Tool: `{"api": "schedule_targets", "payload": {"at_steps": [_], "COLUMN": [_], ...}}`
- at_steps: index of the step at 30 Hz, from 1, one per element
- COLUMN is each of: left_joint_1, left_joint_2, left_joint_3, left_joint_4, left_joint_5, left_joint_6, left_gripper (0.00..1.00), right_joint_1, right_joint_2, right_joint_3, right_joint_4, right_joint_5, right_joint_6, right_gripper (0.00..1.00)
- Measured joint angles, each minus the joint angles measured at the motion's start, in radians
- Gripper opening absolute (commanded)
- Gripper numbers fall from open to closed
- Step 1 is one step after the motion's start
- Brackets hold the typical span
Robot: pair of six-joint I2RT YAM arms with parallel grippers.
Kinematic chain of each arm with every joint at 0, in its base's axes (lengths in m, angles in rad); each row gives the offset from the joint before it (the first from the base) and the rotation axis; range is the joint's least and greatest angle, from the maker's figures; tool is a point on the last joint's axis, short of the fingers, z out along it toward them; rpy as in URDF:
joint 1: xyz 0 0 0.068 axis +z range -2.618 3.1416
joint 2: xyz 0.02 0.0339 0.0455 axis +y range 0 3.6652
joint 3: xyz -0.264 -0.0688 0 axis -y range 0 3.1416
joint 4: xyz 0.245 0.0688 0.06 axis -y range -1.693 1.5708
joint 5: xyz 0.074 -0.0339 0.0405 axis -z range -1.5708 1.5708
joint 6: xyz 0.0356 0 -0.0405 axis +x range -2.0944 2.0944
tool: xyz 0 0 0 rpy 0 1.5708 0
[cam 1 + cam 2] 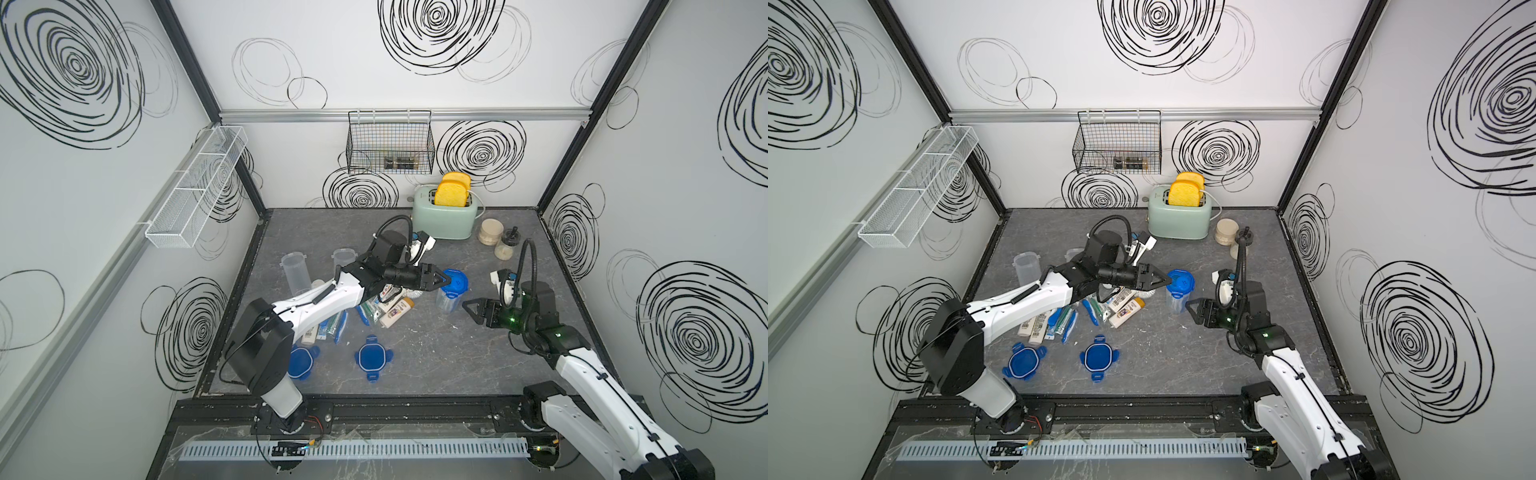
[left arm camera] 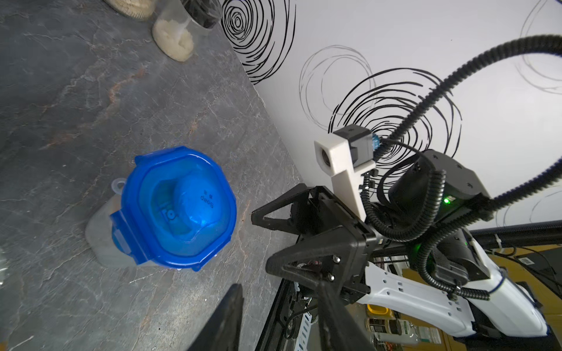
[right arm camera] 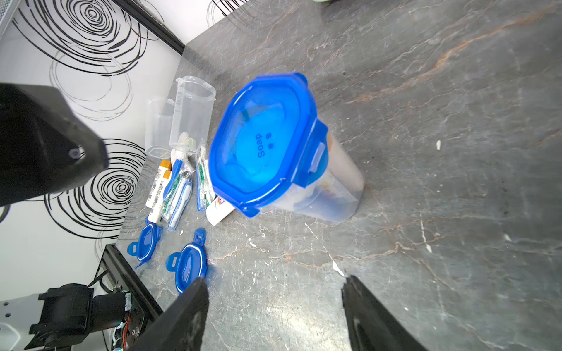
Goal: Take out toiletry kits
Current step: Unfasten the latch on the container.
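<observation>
The left gripper (image 1: 444,281) is held at the edge of the blue clip lid (image 1: 456,282) of an upright clear container (image 1: 448,302). Its jaws are seen slightly apart, with nothing between them. The right gripper (image 3: 275,285) is poised near the same container without touching it, jaws spread wide and empty. Toiletry kits (image 1: 388,307) are strewn on the grey table (image 1: 436,357) under the left arm, and more toiletries are dimly seen inside the closed container.
</observation>
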Motion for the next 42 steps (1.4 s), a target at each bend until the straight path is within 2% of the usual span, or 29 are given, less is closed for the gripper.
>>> {"api": "schedule_targets", "payload": {"at_steps": [11,26,42], "left_joint_1": [0.0,0.001,0.008], "left_joint_2": [0.124,0.14,0.376], "left_joint_3": [0.019,0.024,0.214], "left_joint_4": [0.143,0.171,0.18], "left_joint_5": [0.109,0.132,0.185], "left_joint_6": [-0.095,-0.162,-0.24], "left_gripper": [0.33,0.32,0.27], "right_joint_1": [0.0,0.0,0.0], "right_joint_2": [-0.026,-0.009,-0.009], "right_joint_3": [-0.014,-0.047,-0.06], "right_joint_4": [0.048,0.124,0.132], "right_joint_5": [-0.018,-0.055,-0.063], "right_joint_6": [0.008,0.01,0.01], "right_gripper": [0.71,0.71,0.67]}}
